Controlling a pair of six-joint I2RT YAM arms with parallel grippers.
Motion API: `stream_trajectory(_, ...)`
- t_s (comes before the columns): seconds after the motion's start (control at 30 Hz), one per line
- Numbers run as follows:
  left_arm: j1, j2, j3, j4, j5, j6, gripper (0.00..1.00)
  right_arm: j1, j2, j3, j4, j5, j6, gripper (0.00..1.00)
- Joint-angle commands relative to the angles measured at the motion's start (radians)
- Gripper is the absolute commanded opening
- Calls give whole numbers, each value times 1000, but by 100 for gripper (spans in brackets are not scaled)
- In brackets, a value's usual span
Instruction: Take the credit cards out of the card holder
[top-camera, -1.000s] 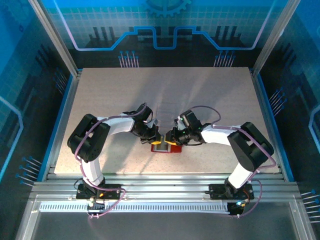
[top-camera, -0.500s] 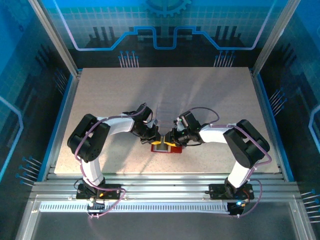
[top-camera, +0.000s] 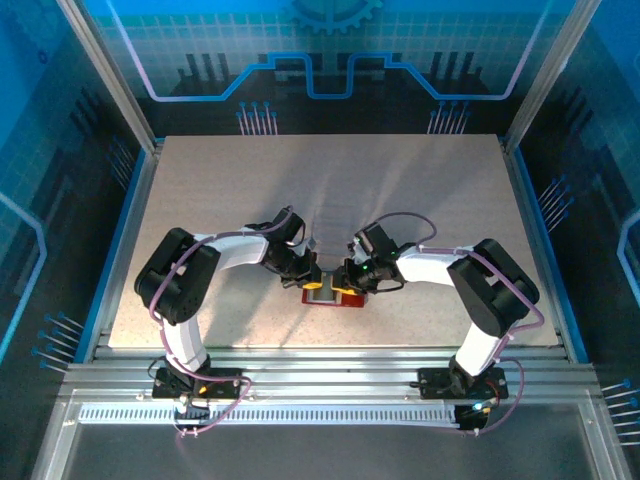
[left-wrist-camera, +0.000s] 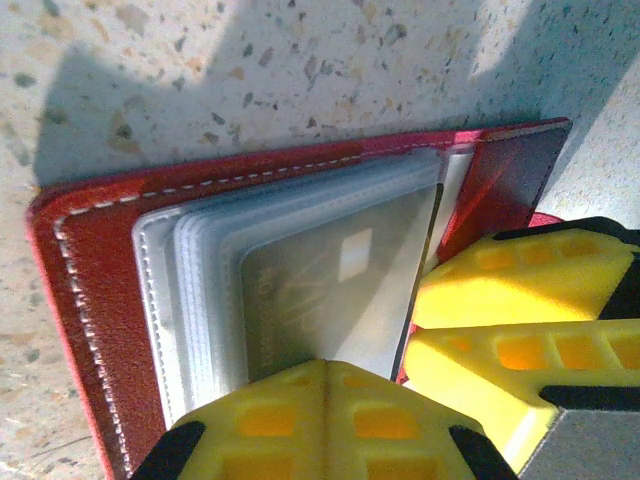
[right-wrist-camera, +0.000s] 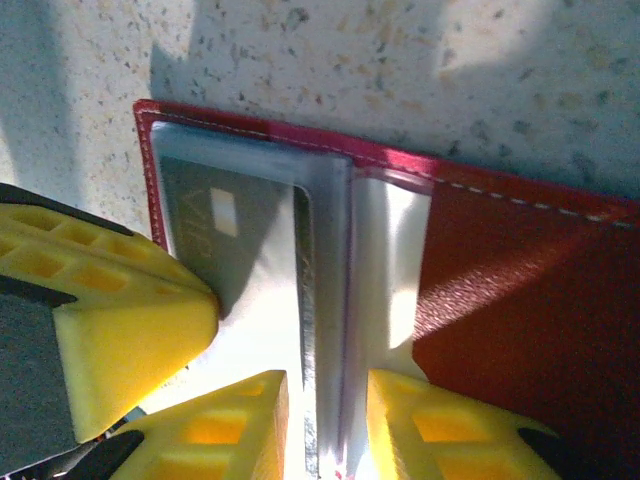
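Note:
The red card holder (top-camera: 335, 298) lies open on the table between both grippers. Its clear sleeves (left-wrist-camera: 200, 290) are fanned out, and the top one holds a dark card (left-wrist-camera: 340, 290) with a pale square chip. My left gripper (left-wrist-camera: 327, 368) is shut, its tips pressing down on that sleeve. My right gripper (right-wrist-camera: 326, 400) is open and straddles an upright bunch of sleeves (right-wrist-camera: 335, 300) at the holder's fold, with a gap on each side. The red cover (right-wrist-camera: 520, 300) lies flat to the right. I cannot make out a blue or pinkish card.
The speckled tabletop (top-camera: 420, 190) stretches behind the holder. A faint clear plastic box (top-camera: 330, 218) sits just beyond the grippers. Metal rails (top-camera: 330, 365) run along the near edge, and the two grippers almost touch over the holder.
The right arm has edged a little left toward the holder. The left arm and the holder have stayed put.

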Motion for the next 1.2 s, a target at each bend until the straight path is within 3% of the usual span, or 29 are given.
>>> stream_trajectory(0.0, 11, -6, -27, -24, -12, 10, 3, 17, -41, 25, -82, 42, -27, 27)
stream_trajectory(0.13, 11, -9, -30, -26, -14, 10, 3, 17, -75, 20, -39, 19, -9, 23)
stream_trajectory(0.5, 11, -13, -34, -22, -12, 10, 3, 18, 22, 6, 87, -70, 48, 22)
stream_trajectory(1.17, 17, -38, -27, -45, -23, 16, 4, 27, 31, 54, -127, 46, -40, 23)
